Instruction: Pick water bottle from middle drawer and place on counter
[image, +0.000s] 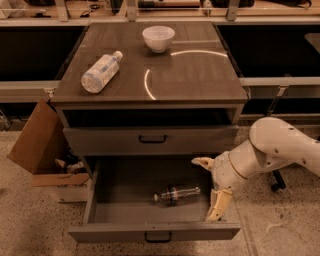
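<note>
While the middle drawer (115, 231) stands pulled out, I can see the water bottle (176, 193) lying on its side on the drawer floor, toward the front and a little right of centre. Its long axis runs side to side, roughly parallel to the drawer front, with the pale cap end pointing to the camera's left. My end effector (206, 189) hangs at the drawer's right end, near the bottle's base but not touching it. Its two fingers are spread wide with nothing between them. I judge the fingers must close across the bottle's narrow width, not along its length. Above, the surface (200, 75) carries a larger bottle (101, 72) and a bowl (158, 38).
</note>
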